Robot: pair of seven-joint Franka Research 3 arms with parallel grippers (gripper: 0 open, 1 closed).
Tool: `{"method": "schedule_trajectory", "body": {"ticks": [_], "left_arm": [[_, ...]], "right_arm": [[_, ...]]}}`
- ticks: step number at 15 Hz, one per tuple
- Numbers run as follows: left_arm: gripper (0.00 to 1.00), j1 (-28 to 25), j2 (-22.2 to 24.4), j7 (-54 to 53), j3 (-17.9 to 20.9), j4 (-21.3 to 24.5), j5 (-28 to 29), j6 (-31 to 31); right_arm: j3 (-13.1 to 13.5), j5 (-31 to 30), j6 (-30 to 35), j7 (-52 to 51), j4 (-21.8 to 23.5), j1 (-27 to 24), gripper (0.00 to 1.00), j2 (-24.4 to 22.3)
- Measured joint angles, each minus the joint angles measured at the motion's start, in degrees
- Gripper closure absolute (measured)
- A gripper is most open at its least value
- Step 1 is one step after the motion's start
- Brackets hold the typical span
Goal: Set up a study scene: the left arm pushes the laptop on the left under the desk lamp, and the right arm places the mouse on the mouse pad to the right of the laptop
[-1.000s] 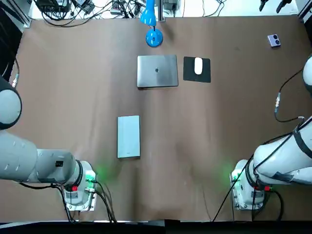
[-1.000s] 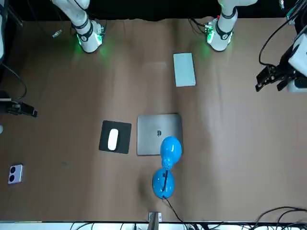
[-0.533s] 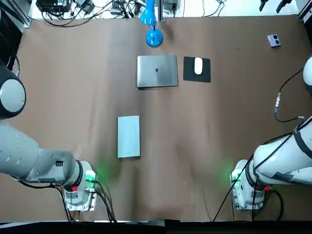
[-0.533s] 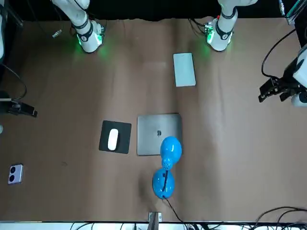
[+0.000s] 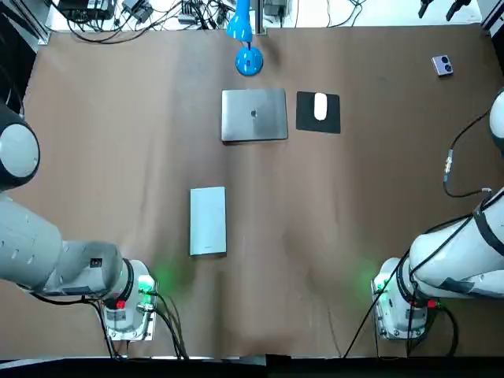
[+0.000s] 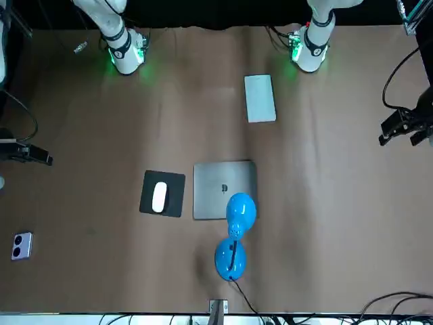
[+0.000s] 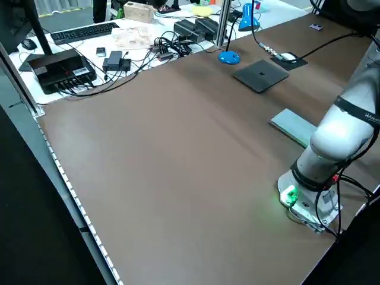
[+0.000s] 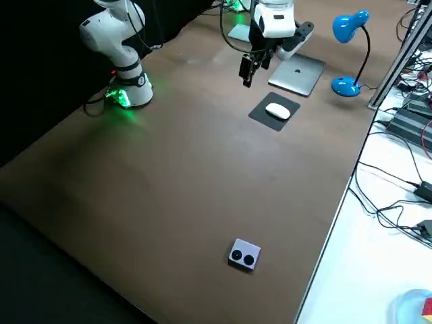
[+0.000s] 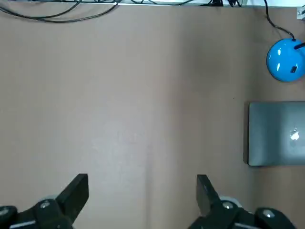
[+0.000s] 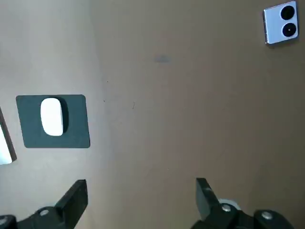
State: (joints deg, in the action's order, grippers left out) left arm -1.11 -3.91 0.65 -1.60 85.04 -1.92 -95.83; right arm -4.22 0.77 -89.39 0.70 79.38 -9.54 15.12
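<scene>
The laptop lies near the far edge of the desk by the desk lamp, the mouse on the mouse pad beside it. The left hand and right hand hover, both spread open.

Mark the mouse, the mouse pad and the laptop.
mouse [image 5: 320,106]: top view, middle of its white shell.
mouse pad [image 5: 305,121]: top view, bare black corner.
laptop [image 5: 253,115]: top view, centre of the closed lid.

Laptop, mouse pad bearing the mouse and blue desk lamp clustered by the middle of the far edge of the table, flat grey slab lying alone a little left of the middle, small device at the far right corner, open brown surface everywhere between
</scene>
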Motion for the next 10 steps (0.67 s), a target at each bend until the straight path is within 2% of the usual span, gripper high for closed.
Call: {"method": "schedule_trajectory", "body": {"ticks": [10], "left_arm": [[0.00,-0.09,0.00,-2.53,-0.01,-0.26,0.03,-0.57]], "right_arm": [[-0.17,0.01,0.00,-0.01,0.00,0.02,0.00,-0.10]]}}
